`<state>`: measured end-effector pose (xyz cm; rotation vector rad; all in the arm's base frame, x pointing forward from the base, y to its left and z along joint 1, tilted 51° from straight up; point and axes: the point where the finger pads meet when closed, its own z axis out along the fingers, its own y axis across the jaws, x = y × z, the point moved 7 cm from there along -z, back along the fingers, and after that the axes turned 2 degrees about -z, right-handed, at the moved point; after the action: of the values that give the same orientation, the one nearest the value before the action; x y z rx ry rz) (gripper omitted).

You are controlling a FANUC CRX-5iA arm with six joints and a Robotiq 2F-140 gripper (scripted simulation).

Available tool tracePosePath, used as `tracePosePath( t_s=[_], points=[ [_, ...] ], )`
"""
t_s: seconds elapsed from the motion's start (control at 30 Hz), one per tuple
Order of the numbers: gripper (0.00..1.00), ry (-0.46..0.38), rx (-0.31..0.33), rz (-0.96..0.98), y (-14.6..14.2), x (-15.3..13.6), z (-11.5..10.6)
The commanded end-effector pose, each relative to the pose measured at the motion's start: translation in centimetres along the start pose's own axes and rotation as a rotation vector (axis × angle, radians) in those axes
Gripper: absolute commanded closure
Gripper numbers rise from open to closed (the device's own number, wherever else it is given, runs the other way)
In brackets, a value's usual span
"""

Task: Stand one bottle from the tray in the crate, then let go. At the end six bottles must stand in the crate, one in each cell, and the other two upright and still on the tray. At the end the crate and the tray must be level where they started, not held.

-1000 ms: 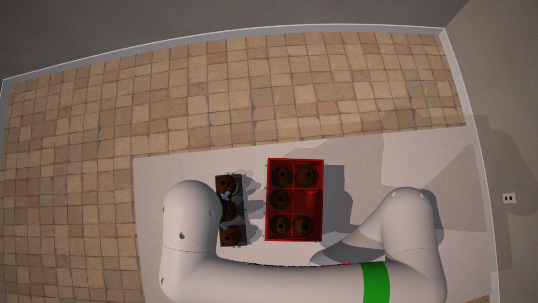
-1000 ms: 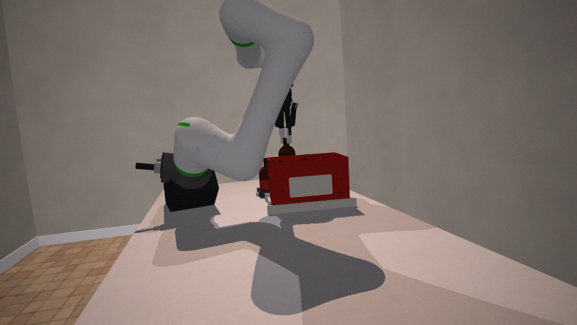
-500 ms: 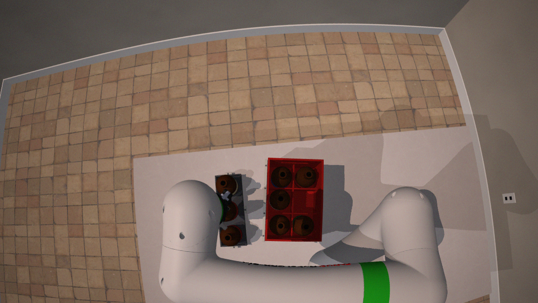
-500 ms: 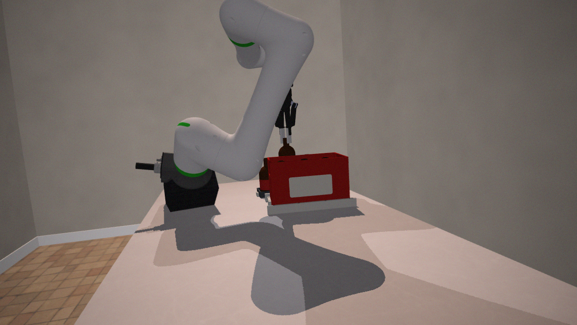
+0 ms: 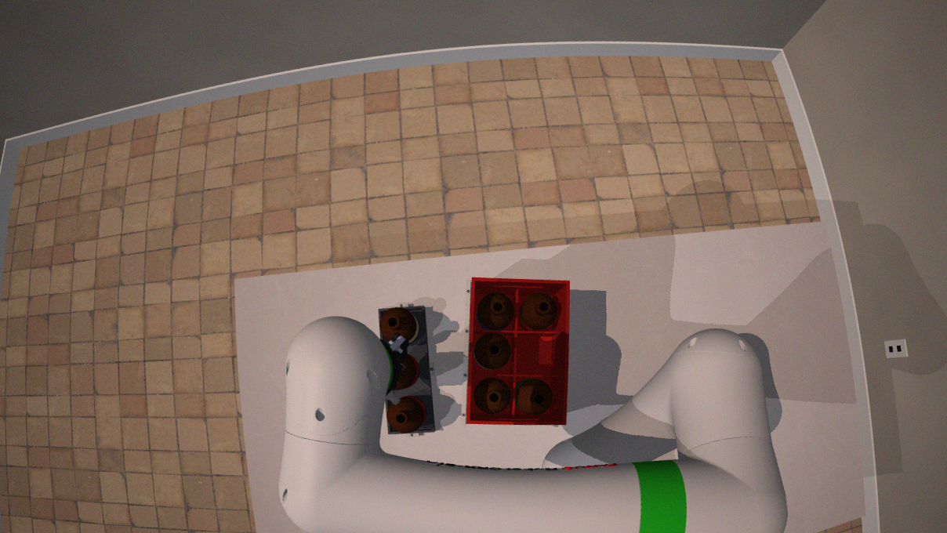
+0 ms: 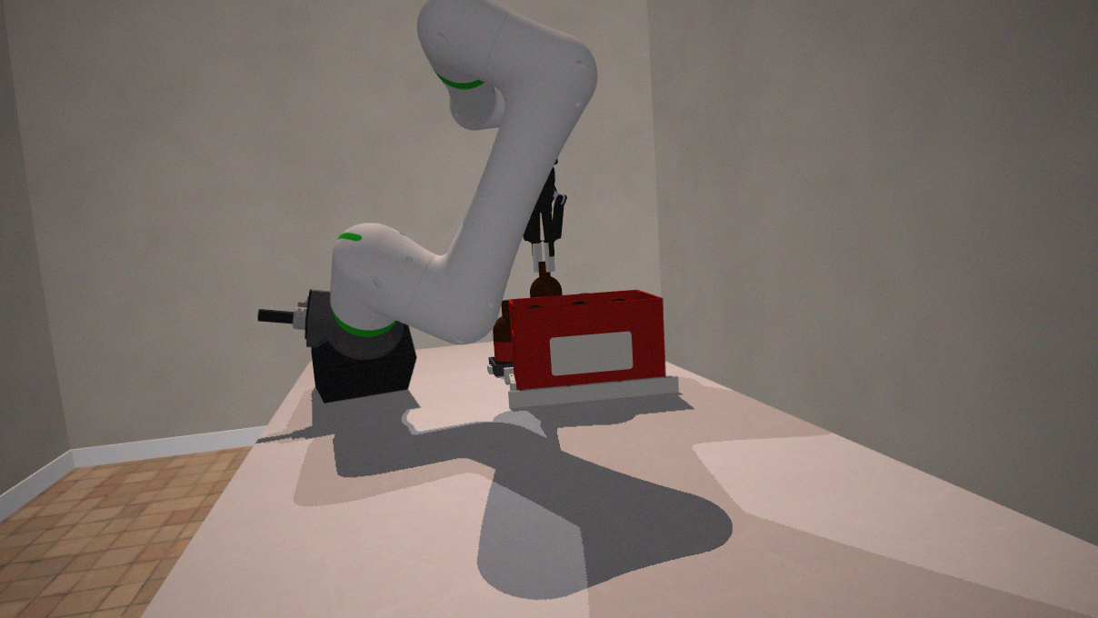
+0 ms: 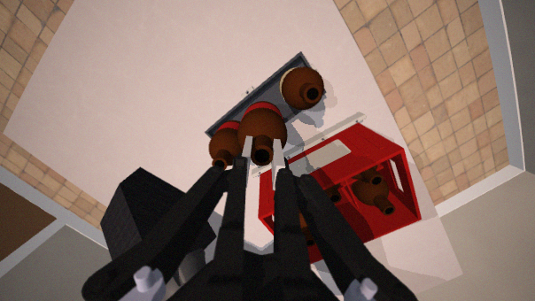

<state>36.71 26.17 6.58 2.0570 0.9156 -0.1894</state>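
In the top view, a dark tray (image 5: pixel 429 397) (image 6: pixel 501 370) (image 7: pixel 267 91) is lying just left of a red crate (image 5: pixel 567 350) (image 6: pixel 530 349) (image 7: pixel 376 143), near the middle of the frame, and both are being carried by a pale table (image 5: pixel 317 291) (image 6: pixel 384 553) (image 7: pixel 146 66). The jaws are being kept nearly closed, with only a narrow gap, and the neck of a brown bottle (image 5: pixel 407 371) (image 6: pixel 545 286) (image 7: pixel 261 126) is being gripped between the pale fingertips. This bottle is being held upright above the middle of the tray. In the exterior view, its rounded shoulder is showing over the rim of the crate.

Two more bottles are being carried by the tray: a cream-banded bottle (image 5: pixel 399 324) (image 7: pixel 301 86) is standing at the tray's upper end in the top view, and a red-banded bottle (image 5: pixel 405 415) (image 6: pixel 502 330) (image 7: pixel 223 143) at its lower end. In the crate, five cells are being filled by one bottle each, while the red inside of the right-hand middle cell is being shown. The crate is sitting level.
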Motion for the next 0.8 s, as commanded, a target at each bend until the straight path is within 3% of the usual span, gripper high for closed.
tracePosePath(
  t_s=[0.0, 0.77],
  points=[
    [1.0, 0.0, 0.0, 0.0, 0.0, 0.0, -0.2],
    [1.0, 0.0, 0.0, 0.0, 0.0, 0.0, -2.1]
  ],
)
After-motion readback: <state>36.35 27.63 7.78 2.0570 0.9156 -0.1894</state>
